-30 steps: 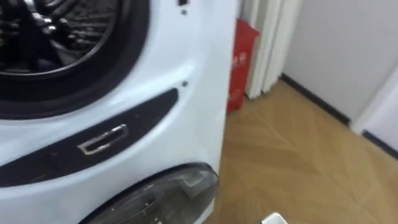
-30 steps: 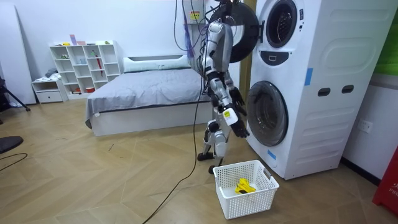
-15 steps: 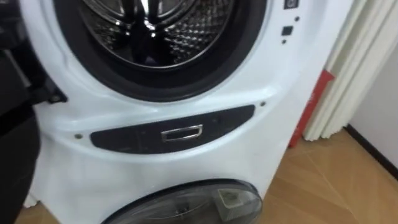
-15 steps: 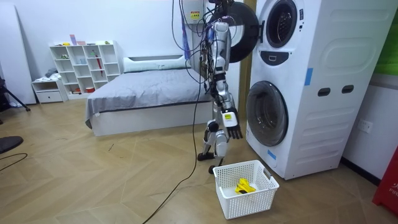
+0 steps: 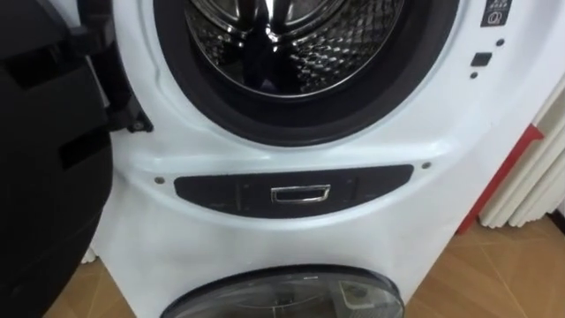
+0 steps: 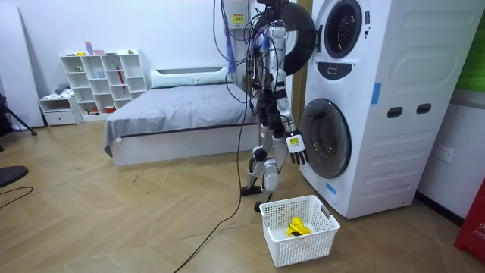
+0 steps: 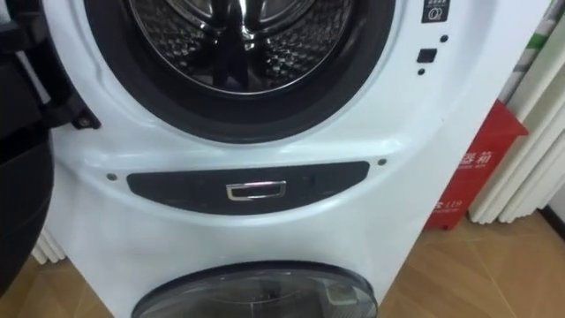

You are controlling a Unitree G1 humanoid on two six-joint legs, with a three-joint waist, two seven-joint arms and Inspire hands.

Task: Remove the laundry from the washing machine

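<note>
A bedroom with a herringbone wooden floor point(image 6: 114, 227), a grey-covered bed point(image 6: 174, 114) and a white cubby shelf point(image 6: 98, 80) has a white stack of 2 front-loading machines point(image 6: 394, 152) at the room view's right. The robot stands upright just before the stack and faces it. A white plastic lattice laundry basket point(image 6: 295, 250) sits on the floor near its feet.

The eye views look straight at the upper machine. Its round black door point(image 5: 44, 159) is swung open to the left. The shiny steel drum point(image 5: 300, 44) gapes above a dark oval panel with a chrome pull point(image 5: 300, 193). Below, the round glass door of the lower machine point(image 5: 282, 296) is closed.

The step in hand looks like lining up with the open drum before a reach. The next move calls for lifting an arm to the height of the opening and passing the dark rim clear of the open door. The fingers then need to close on cloth inside.

The right robot hand point(image 6: 298, 149) hangs low in front of the lower machine. Its fingers are loosely extended downward and hold nothing; it seems to touch nothing.

A small yellow piece of clothing point(image 6: 298, 226) lies in the basket. The visible part of the drum is bare metal, and I cannot tell whether more clothes lie deeper in
</note>
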